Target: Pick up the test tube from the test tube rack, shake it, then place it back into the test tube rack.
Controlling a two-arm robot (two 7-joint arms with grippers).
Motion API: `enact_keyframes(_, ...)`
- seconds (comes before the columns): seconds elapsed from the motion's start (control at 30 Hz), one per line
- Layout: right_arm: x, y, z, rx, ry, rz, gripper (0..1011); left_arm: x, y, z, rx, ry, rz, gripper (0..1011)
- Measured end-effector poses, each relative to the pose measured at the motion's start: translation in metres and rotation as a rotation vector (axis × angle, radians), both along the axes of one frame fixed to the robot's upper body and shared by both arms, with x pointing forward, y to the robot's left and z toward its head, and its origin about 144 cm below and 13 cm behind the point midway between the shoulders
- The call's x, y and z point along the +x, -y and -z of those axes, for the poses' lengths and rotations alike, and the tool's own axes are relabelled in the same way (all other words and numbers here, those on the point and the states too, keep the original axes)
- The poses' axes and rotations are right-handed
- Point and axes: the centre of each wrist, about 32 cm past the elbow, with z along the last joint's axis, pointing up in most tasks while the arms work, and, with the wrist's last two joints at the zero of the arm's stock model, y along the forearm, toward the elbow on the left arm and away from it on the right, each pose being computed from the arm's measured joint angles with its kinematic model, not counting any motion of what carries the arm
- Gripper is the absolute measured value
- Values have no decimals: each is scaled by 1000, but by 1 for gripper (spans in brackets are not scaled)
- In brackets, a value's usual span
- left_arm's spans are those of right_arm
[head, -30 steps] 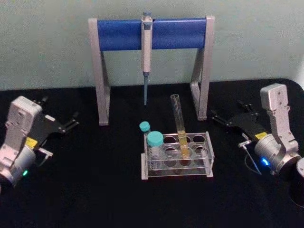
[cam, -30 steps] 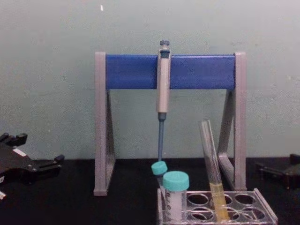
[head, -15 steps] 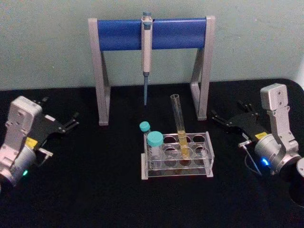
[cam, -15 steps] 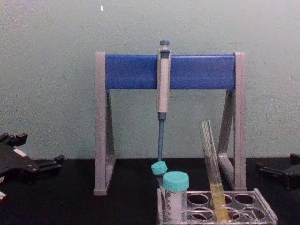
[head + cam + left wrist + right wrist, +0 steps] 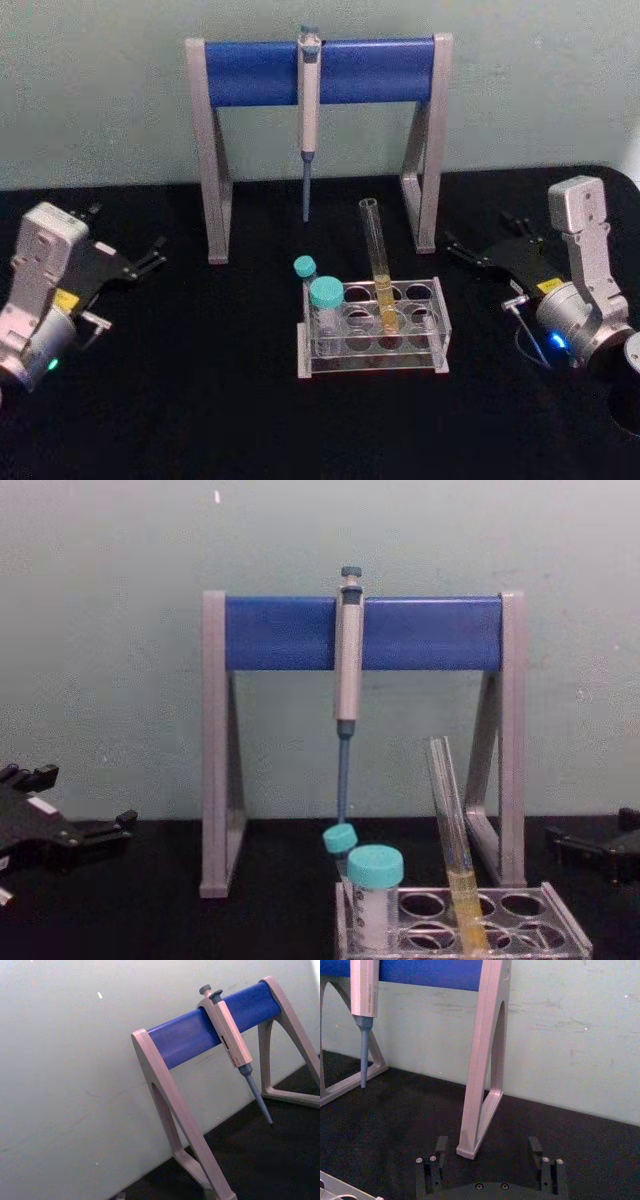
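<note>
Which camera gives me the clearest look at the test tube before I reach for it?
The head view: the test tube shows whole, open rim to yellow liquid, leaning in the test tube rack beside the teal-capped tubes. The chest view shows the test tube side-on and large, but its bottom is cut off.

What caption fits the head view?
Test tube leaning in rack, both grippers held open above the table.

We see the test tube rack (image 5: 465,920) cut off at the chest view's lower edge, its base and the test tube's (image 5: 452,840) bottom hidden.
</note>
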Motion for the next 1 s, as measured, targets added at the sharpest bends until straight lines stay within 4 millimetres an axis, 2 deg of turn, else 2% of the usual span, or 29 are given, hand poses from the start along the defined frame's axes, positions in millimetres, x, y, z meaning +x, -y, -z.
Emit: enact_keyframes(1.0, 0, 0, 0, 0, 0, 0, 1000, 0, 0, 0, 0, 0, 0, 1002)
